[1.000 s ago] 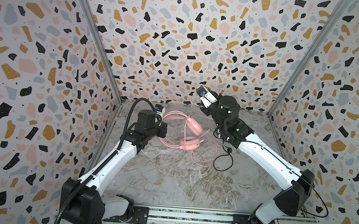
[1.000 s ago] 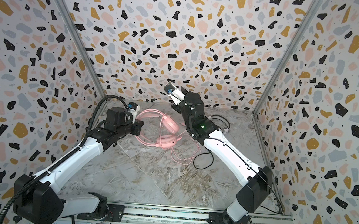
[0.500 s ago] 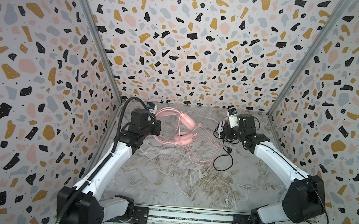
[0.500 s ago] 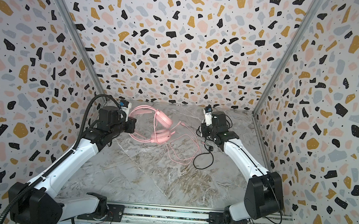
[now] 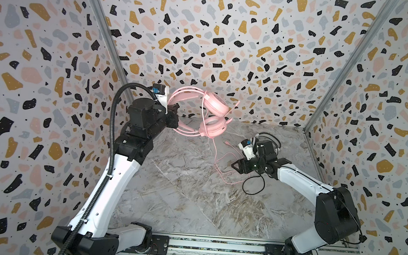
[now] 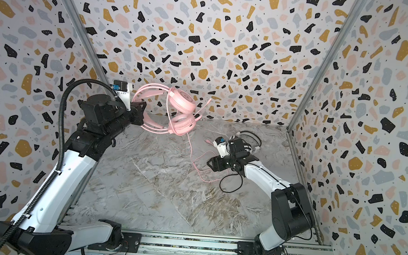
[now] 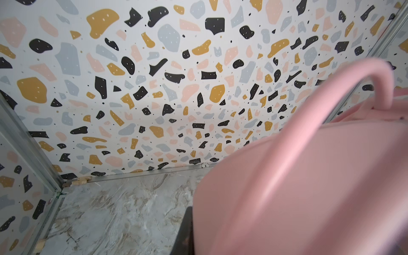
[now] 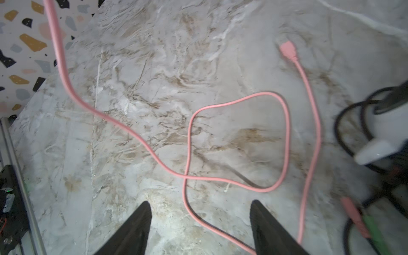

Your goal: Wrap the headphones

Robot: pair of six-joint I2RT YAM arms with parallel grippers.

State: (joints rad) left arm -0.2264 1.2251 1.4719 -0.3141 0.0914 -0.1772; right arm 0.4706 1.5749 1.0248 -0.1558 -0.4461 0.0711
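The pink headphones (image 5: 214, 106) (image 6: 182, 101) hang in the air near the back wall. My left gripper (image 5: 173, 116) (image 6: 140, 114) is shut on their headband (image 7: 309, 176), which fills the left wrist view beside one dark finger (image 7: 185, 231). Their pink cord (image 5: 216, 163) (image 8: 287, 132) drops to the table and lies in loops, ending in a pink plug (image 8: 287, 49). My right gripper (image 5: 235, 165) (image 6: 210, 162) (image 8: 201, 207) stands open low over that cord, one strand running between its fingers. The white and black headphones (image 6: 246, 145) (image 8: 386, 136) lie behind the right arm, mostly hidden.
A black cord (image 5: 253, 188) (image 6: 228, 185) loops on the marble table (image 5: 191, 202) under the right forearm, with pink and green jack plugs (image 8: 357, 216) at its end. Terrazzo walls close in three sides; a metal rail (image 5: 212, 247) runs along the front.
My left gripper has lifted the pink headphones higher. My right gripper has come away from them, dropped down to the table over the pink cord, and opened.
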